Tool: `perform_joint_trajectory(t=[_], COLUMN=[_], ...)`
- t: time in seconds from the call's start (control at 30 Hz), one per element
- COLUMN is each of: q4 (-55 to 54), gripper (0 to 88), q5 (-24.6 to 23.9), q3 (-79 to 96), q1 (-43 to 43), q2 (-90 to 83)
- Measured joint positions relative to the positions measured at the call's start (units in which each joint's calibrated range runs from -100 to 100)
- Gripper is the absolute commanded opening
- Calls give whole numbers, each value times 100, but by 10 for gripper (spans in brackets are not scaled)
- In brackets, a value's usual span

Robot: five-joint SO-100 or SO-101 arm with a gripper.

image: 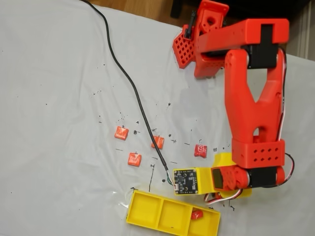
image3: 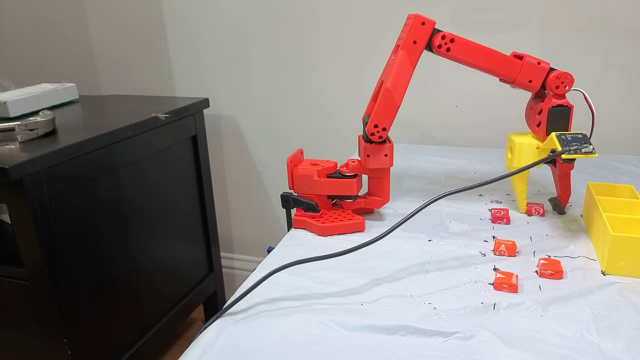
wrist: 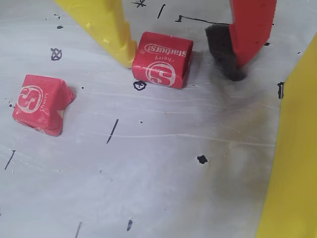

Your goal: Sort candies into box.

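Red-wrapped candy (wrist: 162, 59) lies on the white table cover (wrist: 163, 173) between the spread jaws of the gripper (wrist: 185, 57), touching the yellow finger (wrist: 106, 29) and apart from the red finger (wrist: 250, 29). The step in hand is the grasp; the next move calls for closing the jaws, then a lift toward the box (image3: 612, 227). In the wrist view the candy's long axis runs left-right across the jaws, its printed label upside down. Another candy (wrist: 42, 103) lies well to the left.

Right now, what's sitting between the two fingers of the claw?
One red candy, shown in the wrist view: it touches the yellow finger, with bare table between it and the red finger. The claw is open.
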Motion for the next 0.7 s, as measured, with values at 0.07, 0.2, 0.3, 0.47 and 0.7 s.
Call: perform_joint_trajectory(t=[0.07, 0.2, 0.3, 0.47, 0.7], q4=[0, -8, -8, -55, -31], gripper=[30, 2, 2, 2, 2], q5=[-5, -24, -49, -54, -20], q3=[-9, -9, -9, 368, 534], q1=[0, 0, 0, 0, 244], q2=[0, 0, -25, -416, -1544])
